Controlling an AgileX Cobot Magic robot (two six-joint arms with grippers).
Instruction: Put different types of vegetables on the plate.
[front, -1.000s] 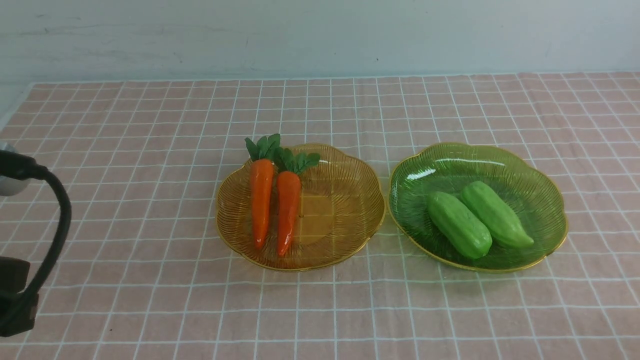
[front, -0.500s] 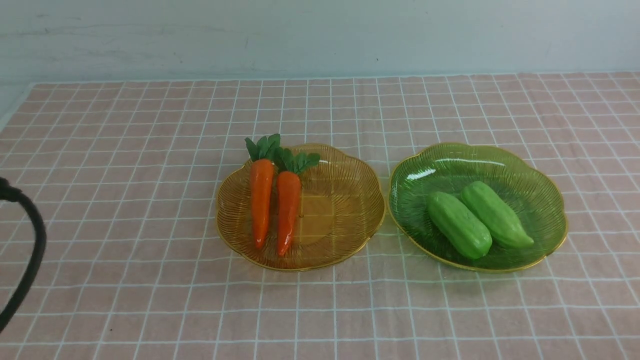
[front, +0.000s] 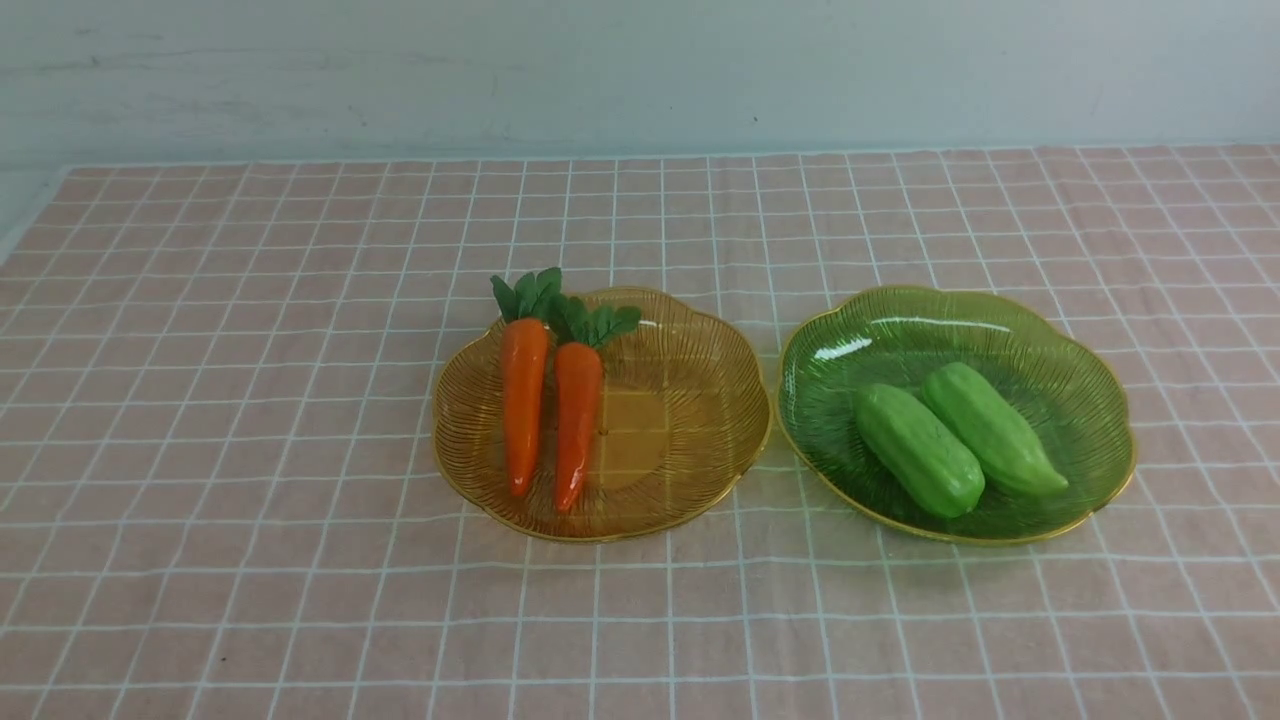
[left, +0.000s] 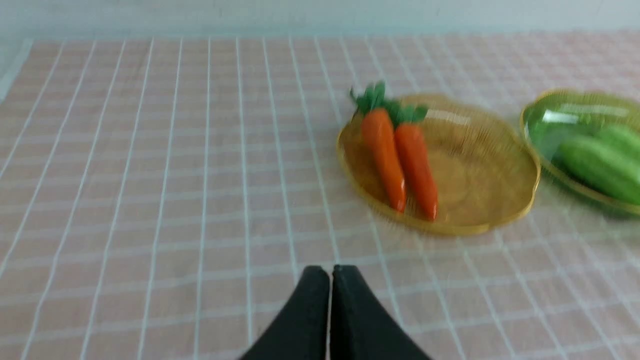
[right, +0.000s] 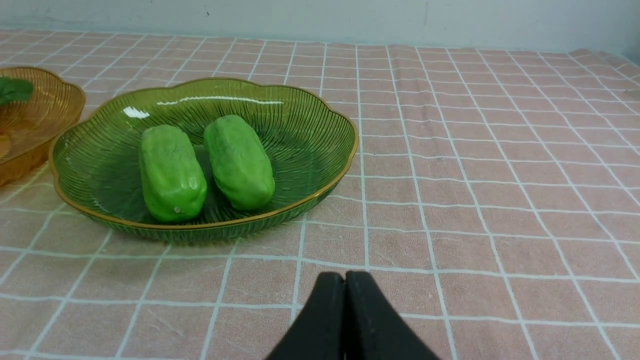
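Observation:
Two orange carrots (front: 523, 400) (front: 575, 420) with green tops lie side by side in the amber plate (front: 690, 410). Two light-green gourds (front: 917, 450) (front: 993, 428) lie in the green plate (front: 900, 330) to its right. Neither arm shows in the front view. In the left wrist view my left gripper (left: 330, 271) is shut and empty, above the cloth short of the amber plate (left: 480, 175) and its carrots (left: 384, 157). In the right wrist view my right gripper (right: 344, 276) is shut and empty, short of the green plate (right: 300, 115) and its gourds (right: 171, 172) (right: 239, 161).
A pink checked cloth (front: 250, 400) covers the table. A pale wall (front: 640, 70) stands behind its far edge. The two plates almost touch near the middle of the table.
My left arm and its cable, seen at the front view's left edge, have drawn back out of that view. The vegetables and plates have not moved.

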